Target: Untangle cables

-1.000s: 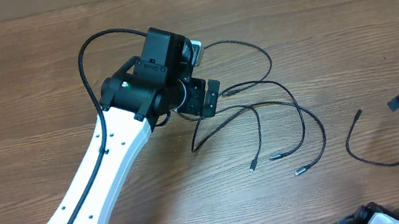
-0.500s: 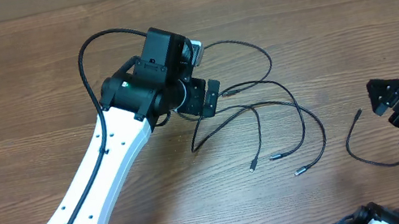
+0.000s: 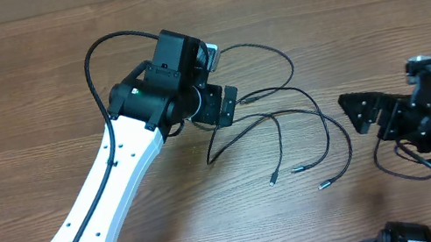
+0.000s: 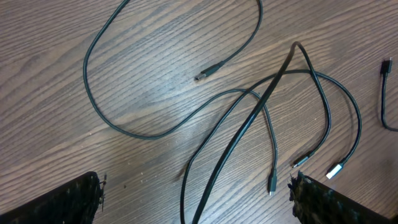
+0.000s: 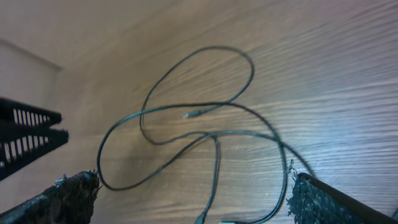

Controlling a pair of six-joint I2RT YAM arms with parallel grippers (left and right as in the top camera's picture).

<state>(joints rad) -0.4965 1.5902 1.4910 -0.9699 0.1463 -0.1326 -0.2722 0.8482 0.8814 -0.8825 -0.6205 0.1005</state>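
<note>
Several thin black cables (image 3: 285, 113) lie loosely crossed on the wooden table, their plugs (image 3: 297, 169) pointing mostly to the left. One more cable (image 3: 380, 161) curves apart from them on the right. My left gripper (image 3: 221, 77) hovers open at the tangle's left end; in the left wrist view two strands (image 4: 214, 171) run between its fingers (image 4: 62, 202) untouched. My right gripper (image 3: 377, 103) is open, just right of the tangle and above the lone cable. The right wrist view shows the loops (image 5: 205, 118) ahead of its open fingers (image 5: 329, 202).
The left arm's white link (image 3: 111, 184) crosses the table's left front, with its thick black cable (image 3: 93, 58) arching above. The left gripper's black jaw plates (image 5: 25, 134) show at the left edge of the right wrist view. Bare wood surrounds the cables.
My right arm has swung in from the right edge toward the cables, its gripper staying open. The left arm and the cables have not moved.
</note>
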